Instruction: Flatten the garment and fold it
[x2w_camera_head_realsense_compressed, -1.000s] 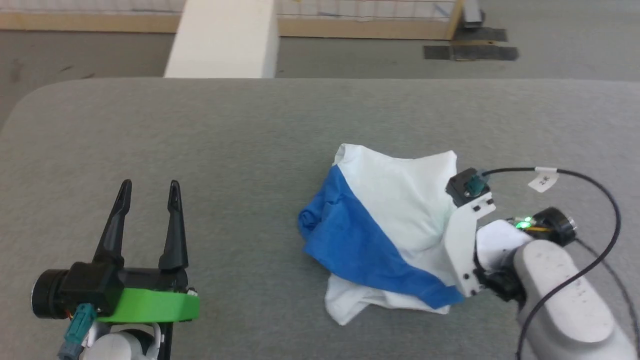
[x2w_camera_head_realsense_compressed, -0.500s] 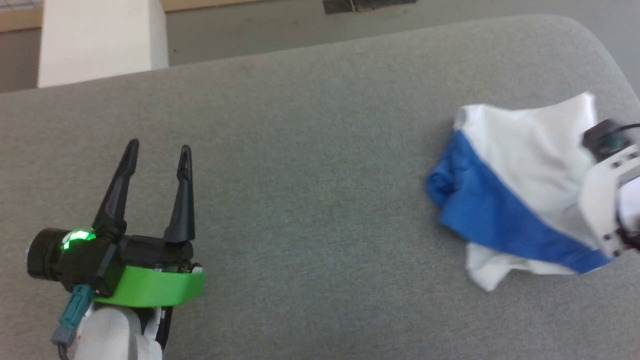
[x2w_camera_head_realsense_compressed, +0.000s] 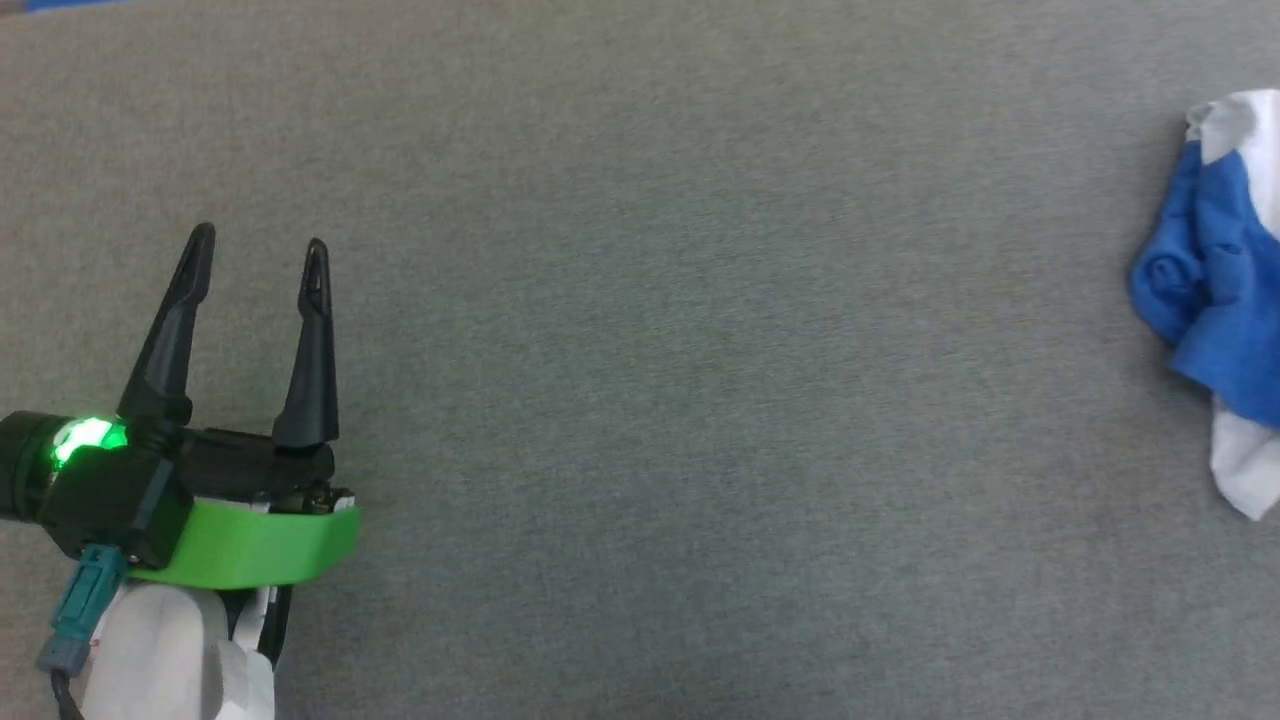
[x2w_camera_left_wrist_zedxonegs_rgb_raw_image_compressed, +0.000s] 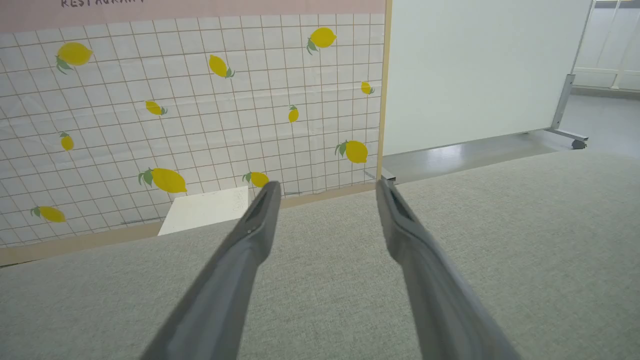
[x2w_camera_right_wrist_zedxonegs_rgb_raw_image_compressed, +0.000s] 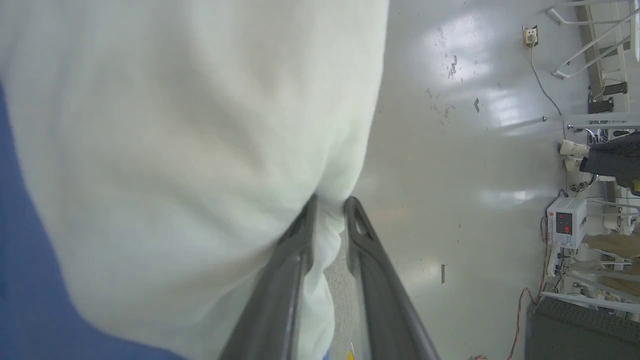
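Note:
The garment (x2w_camera_head_realsense_compressed: 1215, 270), a crumpled white and royal-blue T-shirt, lies at the far right edge of the head view on the grey table (x2w_camera_head_realsense_compressed: 700, 350), partly cut off by the frame. My left gripper (x2w_camera_head_realsense_compressed: 258, 240) stands open at the lower left, far from the cloth, with nothing between its fingers. In the left wrist view the left gripper (x2w_camera_left_wrist_zedxonegs_rgb_raw_image_compressed: 325, 192) points over bare grey cloth. In the right wrist view the right gripper (x2w_camera_right_wrist_zedxonegs_rgb_raw_image_compressed: 330, 202) has its fingers slightly open and parting, letting go of a fold of the garment's white cloth (x2w_camera_right_wrist_zedxonegs_rgb_raw_image_compressed: 175, 125).
A tiled wall with lemon prints (x2w_camera_left_wrist_zedxonegs_rgb_raw_image_compressed: 175, 100), a white panel (x2w_camera_left_wrist_zedxonegs_rgb_raw_image_compressed: 475, 65) and a white block (x2w_camera_left_wrist_zedxonegs_rgb_raw_image_compressed: 205, 210) stand beyond the table's far edge. Past the garment, the right wrist view shows shiny floor and a box with a red display (x2w_camera_right_wrist_zedxonegs_rgb_raw_image_compressed: 565, 222).
The head camera has swung left and down, so the garment has slid to the right edge and the right arm has left that view. The left gripper stays open.

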